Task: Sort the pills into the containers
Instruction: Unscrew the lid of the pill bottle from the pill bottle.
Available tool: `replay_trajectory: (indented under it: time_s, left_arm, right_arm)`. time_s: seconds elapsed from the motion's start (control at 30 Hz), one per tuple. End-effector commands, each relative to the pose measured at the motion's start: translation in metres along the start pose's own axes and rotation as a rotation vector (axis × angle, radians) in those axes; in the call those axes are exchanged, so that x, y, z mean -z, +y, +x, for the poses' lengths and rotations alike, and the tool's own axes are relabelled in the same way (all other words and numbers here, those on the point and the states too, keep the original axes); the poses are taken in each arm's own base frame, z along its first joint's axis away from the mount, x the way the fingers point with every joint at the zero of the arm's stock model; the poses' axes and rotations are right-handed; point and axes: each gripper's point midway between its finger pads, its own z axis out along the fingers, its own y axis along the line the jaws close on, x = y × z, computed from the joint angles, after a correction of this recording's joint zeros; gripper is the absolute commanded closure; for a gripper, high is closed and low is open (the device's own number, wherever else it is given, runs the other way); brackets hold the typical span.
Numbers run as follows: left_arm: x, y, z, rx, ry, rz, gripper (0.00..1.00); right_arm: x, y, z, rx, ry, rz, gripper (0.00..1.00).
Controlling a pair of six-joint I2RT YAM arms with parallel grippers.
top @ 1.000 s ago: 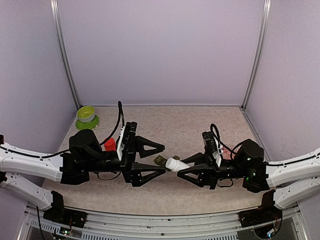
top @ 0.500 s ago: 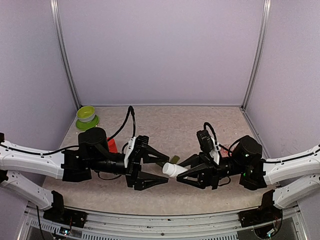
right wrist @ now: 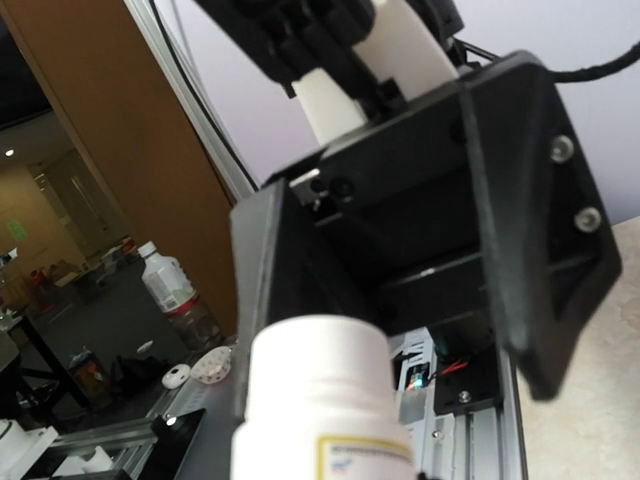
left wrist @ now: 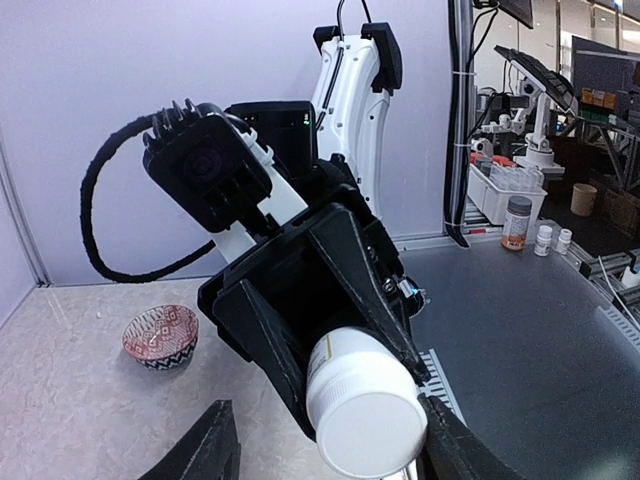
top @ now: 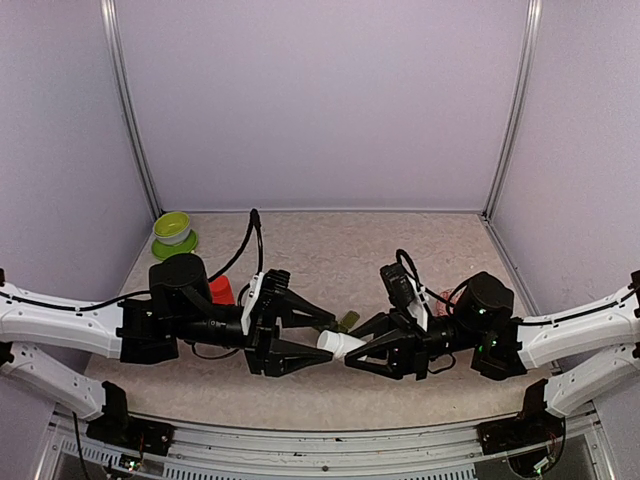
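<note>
Where the two arms meet, table (top: 350, 250): we see speckled beige beneath both tools.
Right gripper (top: 352, 351): clamped on a white pill bottle (left wrist: 365, 405), cap pointing at the other tool.
Left gripper (top: 331, 339): jaws apart, one on each side of the cap.
Containers (top: 348, 321): dark green, on the table just beyond the fingertips, partly hidden.

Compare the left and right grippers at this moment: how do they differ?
The right gripper is shut on the white bottle, holding its body sideways. The left gripper holds nothing. The left gripper's fingers stand apart on either side of the bottle's cap, with a gap showing on one side, while the right gripper's fingers press the bottle. Both point at each other, tip to tip.
</note>
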Motion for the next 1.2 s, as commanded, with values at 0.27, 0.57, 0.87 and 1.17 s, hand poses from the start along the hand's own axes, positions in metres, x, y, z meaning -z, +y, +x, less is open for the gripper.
replay_trajectory:
  time_s: [0.27, 0.57, 0.87, 1.17]
  left_arm:
    - [0.002, 0.0, -0.006, 0.015, -0.028, -0.018, 0.7]
    - [-0.008, 0.039, -0.009, 0.341, -0.045, -0.198, 0.75]
    - [-0.006, 0.041, -0.009, 0.487, -0.069, -0.216, 0.56]
    - [-0.004, 0.049, -0.028, 0.434, -0.139, -0.237, 0.01]
  right_arm:
    - [0.001, -0.005, -0.009, 0.039, -0.043, 0.039, 0.77]
    - [0.015, -0.038, -0.013, 0.257, -0.023, 0.286, 0.78]
    - [0.022, -0.047, -0.016, 0.339, -0.019, 0.364, 0.78]
    - [0.006, -0.035, -0.014, 0.28, -0.049, 0.289, 0.79]
